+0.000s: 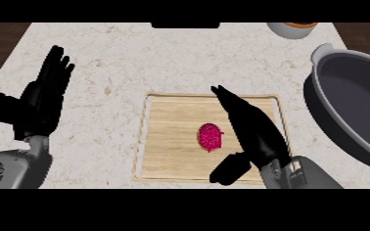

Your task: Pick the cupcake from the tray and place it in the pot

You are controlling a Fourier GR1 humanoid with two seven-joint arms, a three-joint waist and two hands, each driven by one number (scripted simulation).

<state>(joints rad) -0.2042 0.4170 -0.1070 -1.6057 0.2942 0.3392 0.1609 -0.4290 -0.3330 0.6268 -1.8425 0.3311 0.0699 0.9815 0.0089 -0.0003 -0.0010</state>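
Note:
A small pink cupcake lies near the middle of the wooden tray. My right hand hovers over the tray just right of the cupcake, fingers straight and pointing up-left, thumb hanging low near the tray's front edge; it holds nothing. The grey pot stands at the right edge, partly cut off by the view. At the left my left hand rests open, fingers up, away from the tray.
A small white bowl with orange contents sits at the counter's back right. A dark object lies at the back edge. The marble counter stretches bare between the tray and the back.

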